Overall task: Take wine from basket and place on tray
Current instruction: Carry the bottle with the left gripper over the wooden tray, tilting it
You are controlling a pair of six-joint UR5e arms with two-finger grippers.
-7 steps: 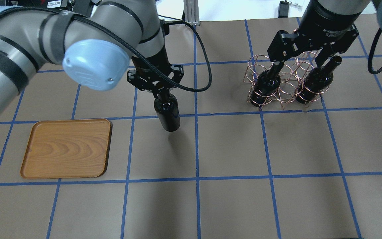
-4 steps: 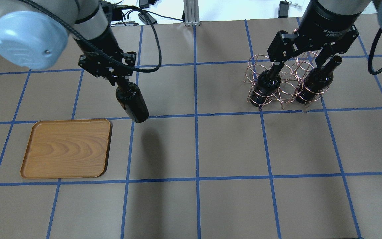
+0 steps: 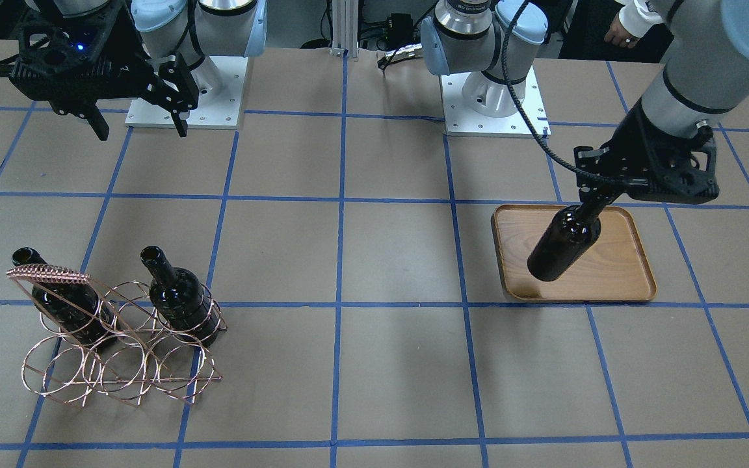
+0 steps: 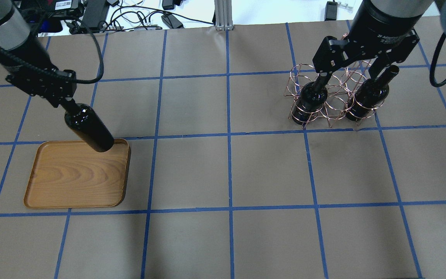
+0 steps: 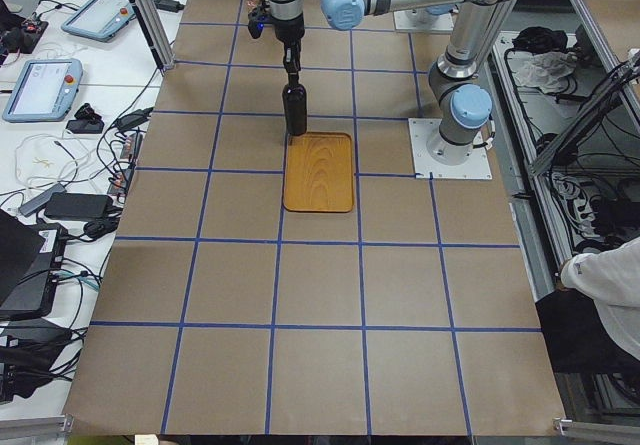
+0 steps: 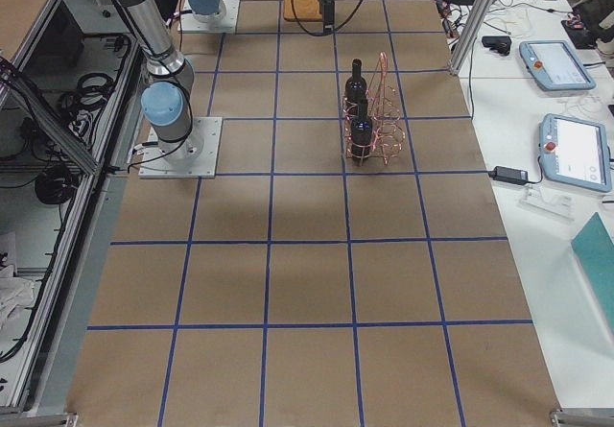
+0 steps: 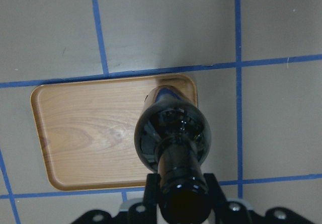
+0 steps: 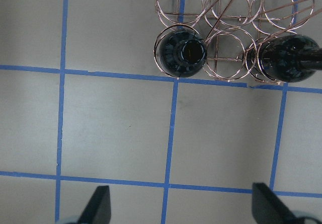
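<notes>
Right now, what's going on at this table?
The left gripper holds a wine bottle by its neck over a corner of the wooden tray, not yet released. The right gripper is open and empty, raised near the basket, where two more bottles stand.

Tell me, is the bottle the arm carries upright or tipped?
Upright: the wine hangs neck-up from the left gripper, over the tray.

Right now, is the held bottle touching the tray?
Cannot tell. In the front-facing view the wine bottle overlaps the tray, but no view plainly shows contact or a gap.
</notes>
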